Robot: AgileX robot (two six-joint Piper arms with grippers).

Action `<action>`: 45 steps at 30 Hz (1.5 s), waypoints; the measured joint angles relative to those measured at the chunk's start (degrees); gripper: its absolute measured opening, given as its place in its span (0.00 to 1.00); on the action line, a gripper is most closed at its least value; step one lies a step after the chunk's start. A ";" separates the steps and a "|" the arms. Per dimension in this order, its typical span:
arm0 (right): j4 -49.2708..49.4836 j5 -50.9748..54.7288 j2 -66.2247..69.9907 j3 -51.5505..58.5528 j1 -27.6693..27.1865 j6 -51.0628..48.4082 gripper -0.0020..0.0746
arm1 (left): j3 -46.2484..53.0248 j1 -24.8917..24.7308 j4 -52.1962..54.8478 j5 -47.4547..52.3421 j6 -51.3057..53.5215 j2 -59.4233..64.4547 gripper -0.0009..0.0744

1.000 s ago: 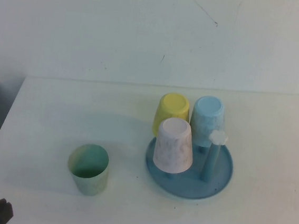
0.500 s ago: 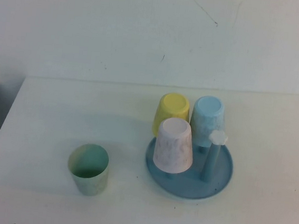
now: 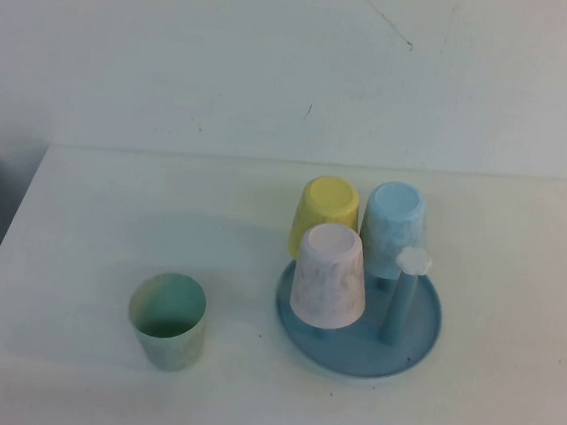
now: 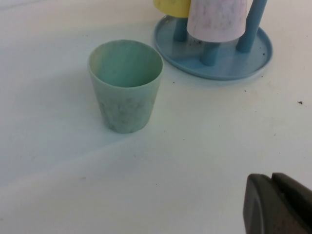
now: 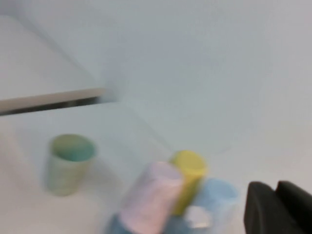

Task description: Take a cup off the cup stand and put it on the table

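1. I see the cup (image 3: 167,320) standing upright on the desk (image 3: 91,224), mouth up, well apart from the cup stand (image 3: 358,320).
2. My left hand (image 4: 279,204) hangs low over the desk near the cup. It holds nothing. It is closed.
3. My right hand (image 5: 278,207) is up high, pointing nearly level toward the wall. It holds nothing too.

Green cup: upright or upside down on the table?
Upright: the green cup stands on the table, rim up. Both grippers away from it.
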 joint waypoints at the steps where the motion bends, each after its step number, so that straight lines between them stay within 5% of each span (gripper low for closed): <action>1: -0.13 -1.93 -0.72 0.00 0.00 -0.78 0.08 | 0.00 0.00 0.00 0.00 0.00 0.00 0.01; 16: -8.06 -27.57 -18.71 12.76 0.00 -0.82 0.08 | 0.00 0.00 0.00 0.03 0.00 0.00 0.01; 19: -28.07 -29.02 -20.20 16.79 -0.11 22.87 0.08 | 0.00 0.00 0.00 0.03 0.00 0.00 0.01; 23: -65.64 -28.08 -22.12 22.35 -0.33 68.09 0.08 | 0.00 0.00 0.00 0.03 0.00 0.00 0.01; 26: -77.92 -27.82 -24.20 26.14 -1.70 84.54 0.08 | 0.00 0.00 0.00 0.03 0.00 0.00 0.01; 36: -78.46 -22.21 -26.50 28.47 -8.54 78.40 0.08 | 0.00 0.00 0.00 0.03 0.00 0.00 0.01; 45: -77.82 -16.28 -26.50 28.47 -4.52 77.35 0.08 | 0.00 0.00 0.00 0.03 0.00 0.00 0.01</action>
